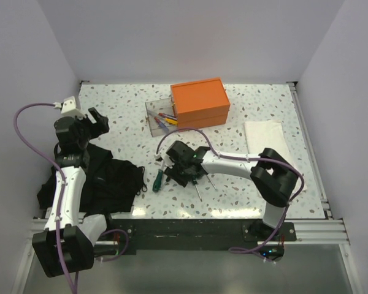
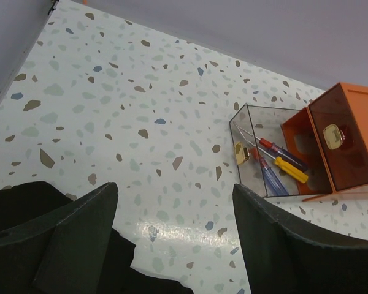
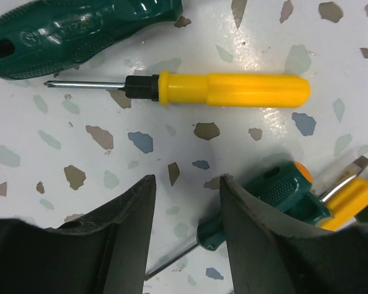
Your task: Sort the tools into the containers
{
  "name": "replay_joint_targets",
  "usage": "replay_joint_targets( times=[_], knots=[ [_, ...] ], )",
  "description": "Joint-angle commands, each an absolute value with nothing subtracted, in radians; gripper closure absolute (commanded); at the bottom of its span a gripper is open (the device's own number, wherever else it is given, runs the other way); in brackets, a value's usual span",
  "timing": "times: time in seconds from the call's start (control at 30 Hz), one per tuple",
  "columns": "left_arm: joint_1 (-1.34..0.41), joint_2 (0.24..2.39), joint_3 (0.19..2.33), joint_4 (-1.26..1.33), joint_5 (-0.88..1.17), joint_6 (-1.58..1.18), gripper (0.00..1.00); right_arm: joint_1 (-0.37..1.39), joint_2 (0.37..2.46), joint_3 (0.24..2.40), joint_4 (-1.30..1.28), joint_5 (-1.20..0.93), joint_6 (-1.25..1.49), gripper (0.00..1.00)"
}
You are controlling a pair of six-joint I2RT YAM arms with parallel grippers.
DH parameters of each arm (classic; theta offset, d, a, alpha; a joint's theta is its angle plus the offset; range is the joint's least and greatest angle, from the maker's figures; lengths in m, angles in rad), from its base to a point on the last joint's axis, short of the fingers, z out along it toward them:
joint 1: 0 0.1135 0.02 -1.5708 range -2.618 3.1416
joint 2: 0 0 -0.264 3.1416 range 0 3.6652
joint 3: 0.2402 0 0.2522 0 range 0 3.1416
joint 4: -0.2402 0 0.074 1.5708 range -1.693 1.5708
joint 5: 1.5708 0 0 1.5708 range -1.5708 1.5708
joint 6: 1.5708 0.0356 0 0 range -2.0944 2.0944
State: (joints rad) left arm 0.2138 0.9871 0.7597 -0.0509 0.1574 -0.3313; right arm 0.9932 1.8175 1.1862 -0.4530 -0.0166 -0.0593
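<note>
Containers: two, a clear bin (image 1: 152, 112) touching the orange box (image 1: 199, 103) on its left.
Screwdrivers in bin (image 2: 291, 169): at least three seen.
Loose screwdrivers (image 3: 233, 89): at least five counted in front of the box, yellow- or green-handled.
Left gripper (image 2: 175, 196): spread wide, empty.
Right gripper (image 3: 185, 184): narrowly parted, nothing held.

A white tabletop (image 1: 122, 104) flecked with grey, brown and blue chips sits enclosed on three sides by plain pale walls (image 1: 190, 37), under soft, even light.
</note>
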Motion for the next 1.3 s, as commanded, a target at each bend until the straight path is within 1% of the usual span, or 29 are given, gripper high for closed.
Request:
replay_joint_targets(
  times=[0.0, 0.1, 0.17, 0.2, 0.27, 0.3, 0.4, 0.57, 0.73, 0.8, 0.87, 0.9, 0.93, 0.97, 1.03, 1.1, 1.17, 1.2, 1.23, 1.27],
  knots=[
    [0.224, 0.982, 0.781, -0.032, 0.178, -0.35, 0.2, 0.996, 1.691, 1.238, -0.465, 0.014, -0.099, 0.48],
    [0.23, 0.979, 0.765, -0.018, 0.178, -0.351, 0.2, 0.997, 1.68, 1.229, -0.411, 0.003, -0.187, 0.46],
    [0.232, 0.977, 0.759, -0.017, 0.181, -0.353, 0.2, 0.999, 1.695, 1.241, -0.377, -0.04, -0.245, 0.42],
    [0.235, 0.977, 0.758, -0.017, 0.184, -0.354, 0.2, 0.999, 1.728, 1.255, -0.379, -0.133, -0.327, 0.41],
    [0.238, 0.976, 0.756, -0.018, 0.187, -0.353, 0.2, 0.997, 1.762, 1.302, -0.403, -0.208, -0.432, 0.4],
    [0.241, 0.973, 0.756, -0.02, 0.189, -0.353, 0.2, 0.997, 1.781, 1.313, -0.416, -0.231, -0.522, 0.4],
    [0.255, 0.968, 0.758, -0.025, 0.193, -0.354, 0.2, 0.994, 1.842, 1.357, -0.465, -0.268, -0.667, 0.4],
    [0.279, 0.954, 0.755, -0.031, 0.196, -0.359, 0.2, 0.966, 1.934, 1.437, -0.587, -0.325, -0.764, 0.42],
    [0.299, 0.939, 0.738, -0.029, 0.198, -0.367, 0.2, 0.96, 1.959, 1.404, -0.621, -0.321, -0.836, 0.43],
    [0.304, 0.939, 0.729, -0.026, 0.201, -0.37, 0.2, 0.957, 1.979, 1.399, -0.63, -0.314, -0.859, 0.45],
    [0.302, 0.94, 0.724, -0.023, 0.202, -0.373, 0.2, 0.954, 1.985, 1.391, -0.63, -0.304, -0.882, 0.53],
    [0.302, 0.943, 0.724, -0.02, 0.204, -0.373, 0.2, 0.954, 1.979, 1.388, -0.632, -0.302, -0.894, 0.6],
    [0.302, 0.948, 0.726, -0.018, 0.204, -0.374, 0.2, 0.956, 1.971, 1.37, -0.634, -0.304, -0.908, 0.62],
    [0.302, 0.95, 0.726, -0.017, 0.206, -0.376, 0.2, 0.956, 1.957, 1.358, -0.629, -0.305, -0.945, 0.63],
    [0.304, 0.959, 0.724, -0.015, 0.207, -0.382, 0.2, 0.954, 1.916, 1.304, -0.609, -0.295, -0.982, 0.62],
    [0.304, 0.965, 0.716, 0.03, 0.212, -0.388, 0.2, 0.956, 1.902, 1.279, -0.584, -0.279, -1.017, 0.57],
    [0.302, 0.977, 0.712, 0.041, 0.216, -0.4, 0.2, 0.956, 1.914, 1.267, -0.583, -0.258, -1.032, 0.59],
    [0.302, 0.98, 0.712, 0.047, 0.219, -0.399, 0.2, 0.956, 1.919, 1.266, -0.575, -0.253, -1.035, 0.64],
    [0.302, 0.988, 0.715, 0.049, 0.219, -0.399, 0.2, 0.956, 1.921, 1.272, -0.578, -0.25, -1.037, 0.81],
    [0.304, 0.992, 0.719, 0.043, 0.221, -0.4, 0.2, 0.954, 1.914, 1.284, -0.609, -0.258, -1.037, 0.87]
  ],
)
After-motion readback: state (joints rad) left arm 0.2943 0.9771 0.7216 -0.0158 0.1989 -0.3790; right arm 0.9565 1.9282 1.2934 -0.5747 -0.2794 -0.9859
